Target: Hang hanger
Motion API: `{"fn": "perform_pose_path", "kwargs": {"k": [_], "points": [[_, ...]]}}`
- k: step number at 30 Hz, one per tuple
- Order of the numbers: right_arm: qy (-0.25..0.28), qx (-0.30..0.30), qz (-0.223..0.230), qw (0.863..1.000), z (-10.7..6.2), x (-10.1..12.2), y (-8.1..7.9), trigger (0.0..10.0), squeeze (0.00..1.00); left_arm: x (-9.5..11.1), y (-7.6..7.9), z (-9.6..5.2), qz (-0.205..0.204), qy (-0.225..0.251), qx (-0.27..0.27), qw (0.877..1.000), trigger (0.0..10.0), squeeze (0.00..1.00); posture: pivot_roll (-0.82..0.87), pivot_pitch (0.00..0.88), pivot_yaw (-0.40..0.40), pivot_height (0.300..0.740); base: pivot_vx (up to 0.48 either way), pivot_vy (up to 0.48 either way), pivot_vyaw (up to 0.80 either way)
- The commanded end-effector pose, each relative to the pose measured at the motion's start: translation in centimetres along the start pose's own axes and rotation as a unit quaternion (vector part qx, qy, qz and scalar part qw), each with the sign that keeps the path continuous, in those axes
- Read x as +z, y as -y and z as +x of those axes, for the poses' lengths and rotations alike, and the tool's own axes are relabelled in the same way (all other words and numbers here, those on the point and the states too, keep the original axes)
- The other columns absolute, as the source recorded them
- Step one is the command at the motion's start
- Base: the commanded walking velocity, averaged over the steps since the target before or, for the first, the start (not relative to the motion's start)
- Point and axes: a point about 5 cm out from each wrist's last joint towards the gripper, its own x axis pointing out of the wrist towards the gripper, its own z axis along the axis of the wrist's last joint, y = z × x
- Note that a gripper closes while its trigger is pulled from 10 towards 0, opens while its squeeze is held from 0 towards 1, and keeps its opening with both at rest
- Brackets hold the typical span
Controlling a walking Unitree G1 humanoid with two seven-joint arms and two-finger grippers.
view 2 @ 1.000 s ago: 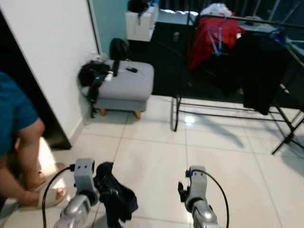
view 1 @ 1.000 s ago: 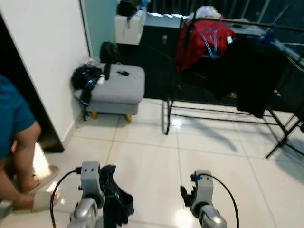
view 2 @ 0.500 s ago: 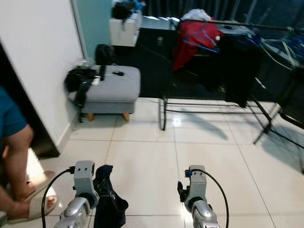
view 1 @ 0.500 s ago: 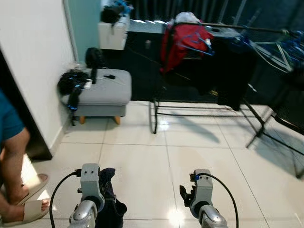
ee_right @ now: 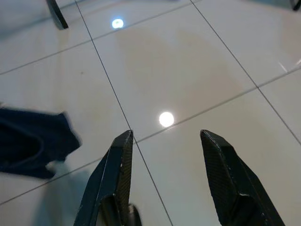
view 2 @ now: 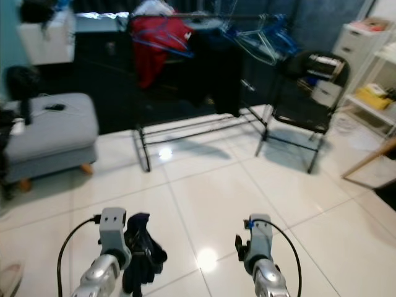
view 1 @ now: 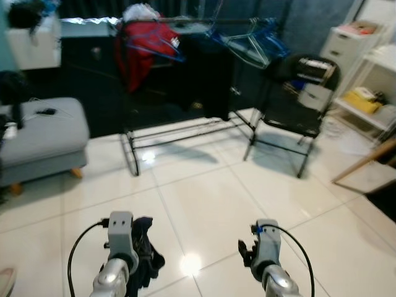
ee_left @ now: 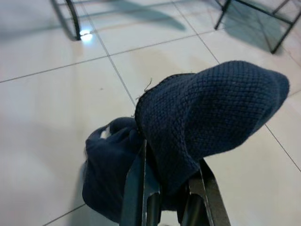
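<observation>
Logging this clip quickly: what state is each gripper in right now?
Left gripper: shut on a dark blue knit garment.
Right gripper: open, holding nothing, above the white tiled floor.

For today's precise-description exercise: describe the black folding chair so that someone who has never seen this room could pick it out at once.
Start at the long black clothes rack with the red garment and blue hangers. Just past the hanger end stands the black folding chair, before white shelves. Alone among its neighbours it has a seat, with nothing on it.
</observation>
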Motion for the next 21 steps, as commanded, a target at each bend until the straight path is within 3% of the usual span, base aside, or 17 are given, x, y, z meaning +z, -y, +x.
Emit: {"fn": "perform_pose_path", "kwargs": {"k": [1, 13, 21], "points": [[-0.007, -0.003, -0.005, 1.0, -0.1, -0.4, 0.2, 10.0, 0.0, -0.1, 0.1, 0.0, 0.0, 0.003, 0.003, 1.0, 10.0, 0.0, -0.05, 0.0, -0.086, 0.74, 0.0, 0.0, -0.8], [-0.005, -0.011, -0.012, 1.0, -0.1, -0.2, 0.4, 10.0, 0.0, 0.5, -1.2, 0.0, 0.012, 0.02, 0.046, 0.999, 10.0, 0.0, -0.05, 0.003, -0.085, 0.74, 0.0, 0.0, -0.8], [-0.007, -0.015, -0.011, 1.0, -0.1, -0.2, 0.3, 10.0, 0.0, 0.7, -1.0, 0.1, 0.008, 0.018, 0.042, 0.999, 10.0, 0.0, -0.04, 0.013, -0.094, 0.74, 0.0, 0.0, -0.8]]}}
